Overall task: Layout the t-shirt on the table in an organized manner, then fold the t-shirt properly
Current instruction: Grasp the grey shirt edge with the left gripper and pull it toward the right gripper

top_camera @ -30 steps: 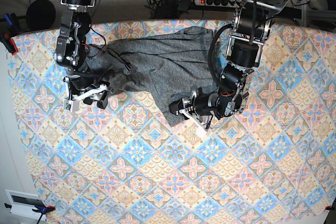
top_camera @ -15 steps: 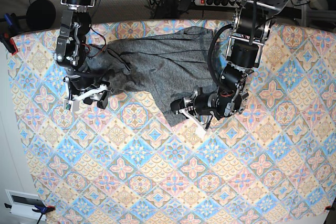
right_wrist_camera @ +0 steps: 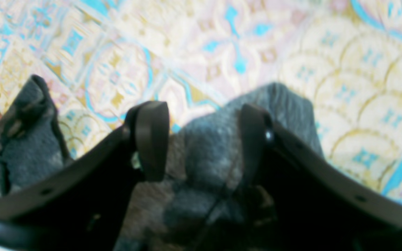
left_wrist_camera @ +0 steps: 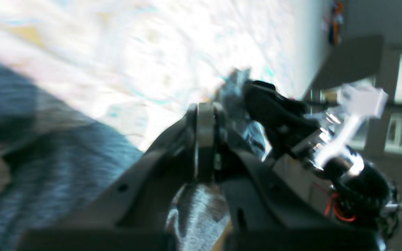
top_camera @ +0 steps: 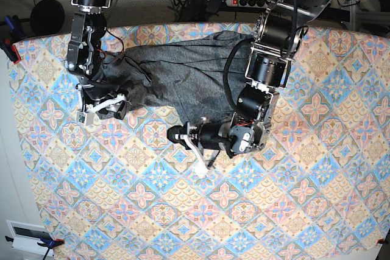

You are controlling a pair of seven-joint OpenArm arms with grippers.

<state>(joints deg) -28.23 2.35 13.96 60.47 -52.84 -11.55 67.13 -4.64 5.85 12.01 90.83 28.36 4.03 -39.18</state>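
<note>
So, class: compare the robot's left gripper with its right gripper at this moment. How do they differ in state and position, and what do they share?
The left gripper is shut on the t-shirt's edge; the right gripper stands open, cloth lying between its fingers, unpinched. The left gripper lies over the table nearer the middle, the right by the shirt's other side. Both are dark and at the shirt's edge.

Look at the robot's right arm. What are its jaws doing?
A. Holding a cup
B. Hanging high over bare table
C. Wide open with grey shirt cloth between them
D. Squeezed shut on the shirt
C: in the right wrist view the right gripper has its jaws standing wide apart, with a bit of the grey shirt lying between them on the table.
</note>
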